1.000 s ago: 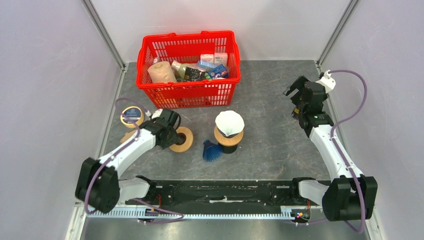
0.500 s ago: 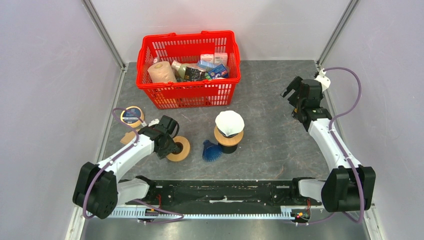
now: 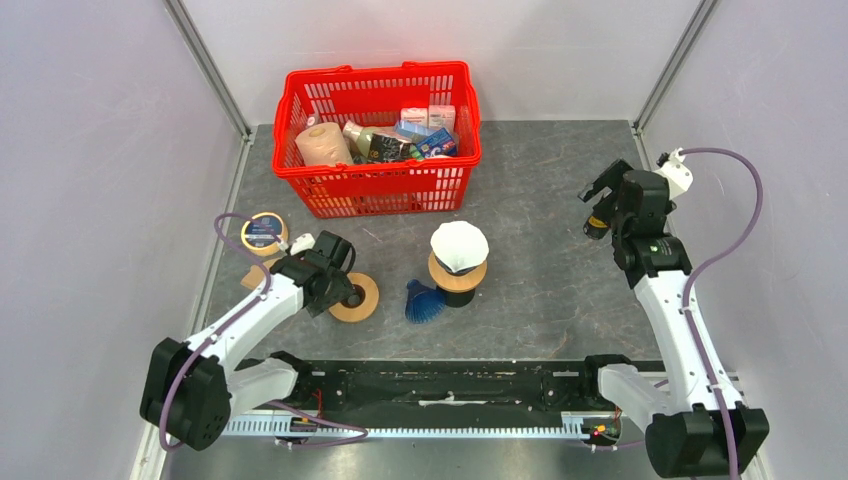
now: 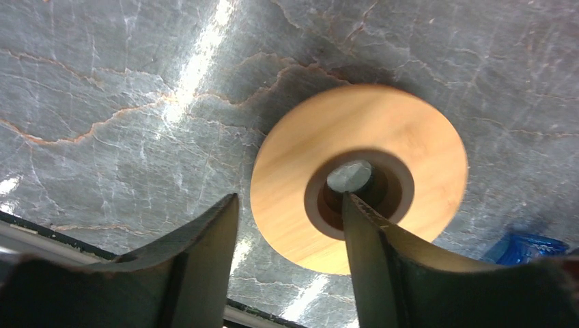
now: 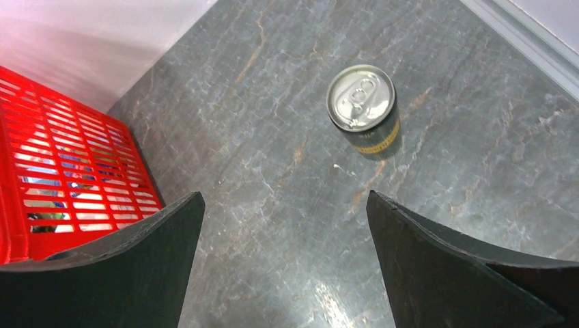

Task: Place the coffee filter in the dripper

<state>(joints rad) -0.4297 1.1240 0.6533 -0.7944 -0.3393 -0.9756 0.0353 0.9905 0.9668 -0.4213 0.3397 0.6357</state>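
The white coffee filter [image 3: 459, 245] sits as a cone in the mouth of the dripper [image 3: 458, 277], a short black cylinder with a tan wooden collar, at the middle of the table. My left gripper [image 3: 351, 292] is open and empty, low over a separate tan wooden ring [image 3: 358, 299], well left of the dripper. In the left wrist view my left gripper [image 4: 290, 208] has that ring [image 4: 403, 147] just beyond its fingertips. My right gripper [image 3: 601, 198] is open and empty at the far right; in the right wrist view it [image 5: 283, 205] hangs over bare table.
A blue ribbed cone [image 3: 424, 302] lies just left of the dripper and shows in the left wrist view [image 4: 527, 247]. A red basket [image 3: 378, 190] of groceries stands behind. A small can [image 5: 362, 106] stands by my right gripper. A round tin [image 3: 264, 232] sits far left.
My left gripper has drawn back a little toward the near left, with the wooden ring. My right arm has swung a little right and nearer, uncovering more of the small can.
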